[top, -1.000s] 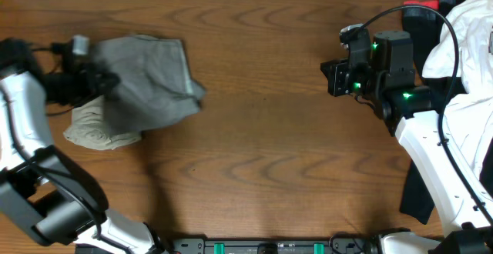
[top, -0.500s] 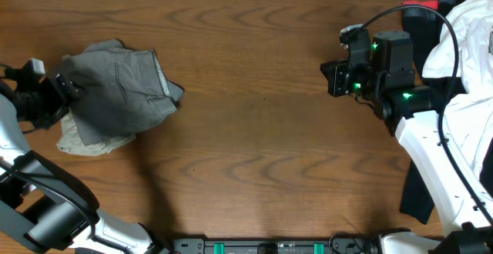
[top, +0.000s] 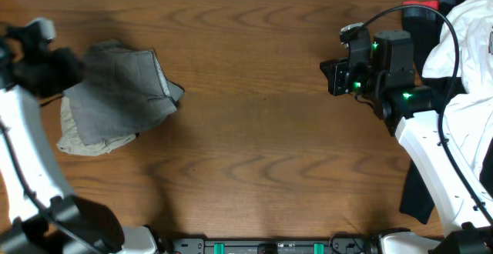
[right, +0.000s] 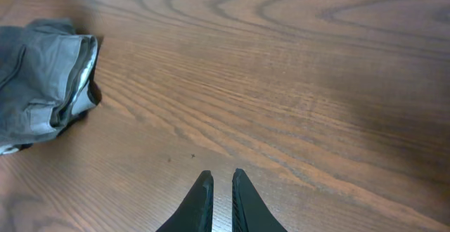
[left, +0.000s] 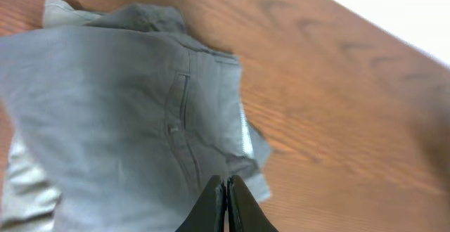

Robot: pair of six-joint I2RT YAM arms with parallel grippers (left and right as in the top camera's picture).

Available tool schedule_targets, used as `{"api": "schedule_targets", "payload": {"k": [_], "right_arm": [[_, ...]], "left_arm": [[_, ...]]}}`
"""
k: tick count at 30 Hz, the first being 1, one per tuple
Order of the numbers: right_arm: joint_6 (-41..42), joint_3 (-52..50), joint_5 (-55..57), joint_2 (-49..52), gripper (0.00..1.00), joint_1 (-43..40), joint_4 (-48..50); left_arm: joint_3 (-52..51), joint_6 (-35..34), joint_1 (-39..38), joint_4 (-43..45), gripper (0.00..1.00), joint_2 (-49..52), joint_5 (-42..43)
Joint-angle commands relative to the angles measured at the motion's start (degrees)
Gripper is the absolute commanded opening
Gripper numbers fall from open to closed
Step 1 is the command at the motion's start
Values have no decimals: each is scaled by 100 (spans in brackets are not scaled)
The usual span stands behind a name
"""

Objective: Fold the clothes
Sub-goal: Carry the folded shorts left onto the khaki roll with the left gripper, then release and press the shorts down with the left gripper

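Grey shorts [top: 123, 88] lie atop the khaki pair [top: 83, 141]; your left fingers [left: 211, 207] are pressed together, right fingers [right: 201, 202] nearly closed, both empty.

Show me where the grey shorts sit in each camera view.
Overhead: grey shorts at the left, lying over the beige shorts.
Left wrist: grey shorts fill the left and centre.
Right wrist: grey shorts at the left edge.
Shared landmark: their pale edge strip.
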Motion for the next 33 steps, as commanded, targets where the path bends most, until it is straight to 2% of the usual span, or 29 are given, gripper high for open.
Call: {"api": "schedule_targets", "payload": {"k": [1, 4, 7, 12, 18, 22, 25, 27, 28, 30, 33], "right_arm": [[186, 13, -39, 13, 10, -44, 13], [197, 13, -39, 13, 9, -44, -28], [197, 13, -37, 13, 10, -44, -48], [197, 13, -37, 13, 9, -44, -2], [197, 13, -37, 13, 9, -44, -44], [195, 13, -39, 13, 9, -44, -55], [195, 13, -37, 13, 10, -44, -55], [192, 13, -37, 13, 10, -44, -48], [186, 13, -35, 11, 10, -46, -37], [39, 13, -39, 11, 12, -46, 33], [-422, 15, -68, -37, 12, -50, 208]], "left_arm": [[-293, -518, -286, 4, 6, 601, -1698], [-398, -1812, -278, -122, 6, 1027, -3136], [-573, -2420, -192, -90, 6, 1335, -3545], [-909, -2433, -168, 247, 6, 1827, -3545], [-960, -2430, -155, 122, 9, 2361, -3630], [-870, -2428, -151, 59, 9, 2282, -3589], [-645, -2374, -151, -136, 11, 1982, -3189], [-474, -2081, -162, -201, 17, 1580, -2594], [-407, -1895, -170, -216, 25, 1375, -2288], [-238, -1478, -227, -280, 32, 883, -1711], [-83, -1056, -411, -402, 43, 74, -1403]]}}
